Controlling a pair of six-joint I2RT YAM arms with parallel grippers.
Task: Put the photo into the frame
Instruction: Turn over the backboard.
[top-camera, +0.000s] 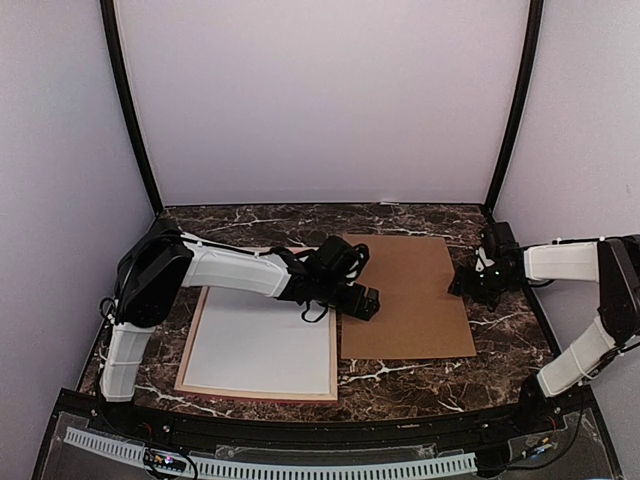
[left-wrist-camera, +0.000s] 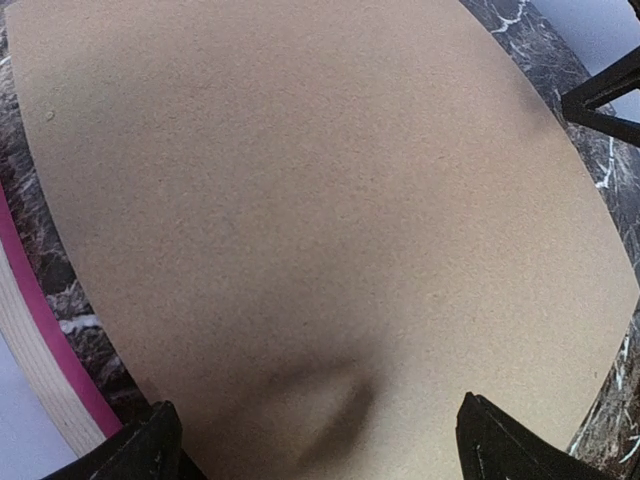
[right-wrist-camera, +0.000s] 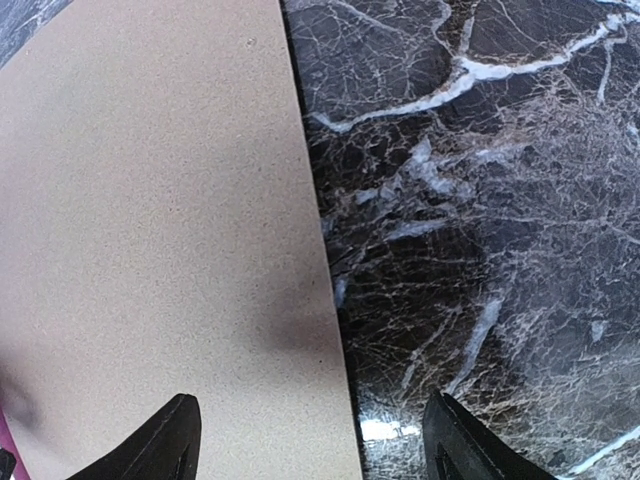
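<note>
The frame (top-camera: 258, 391) lies flat at the front left, back up, showing tan wood with a pink edge (left-wrist-camera: 45, 320). A plain white sheet (top-camera: 265, 345) fills it; it looks like the photo's white back, and no print shows. My left gripper (top-camera: 366, 302) hovers open over the left part of the brown backing board (top-camera: 405, 295), with nothing between its fingers (left-wrist-camera: 318, 402). My right gripper (top-camera: 470, 283) stands open astride the board's right edge (right-wrist-camera: 311, 398), one finger over the board (right-wrist-camera: 150, 250) and the other over the marble. It holds nothing.
The dark marble table (top-camera: 400, 382) carries everything. The backing board (left-wrist-camera: 300, 200) lies just right of the frame with a narrow strip of marble between them. White walls and black posts close off the back and sides. The right gripper's fingers (left-wrist-camera: 600, 100) show in the left wrist view.
</note>
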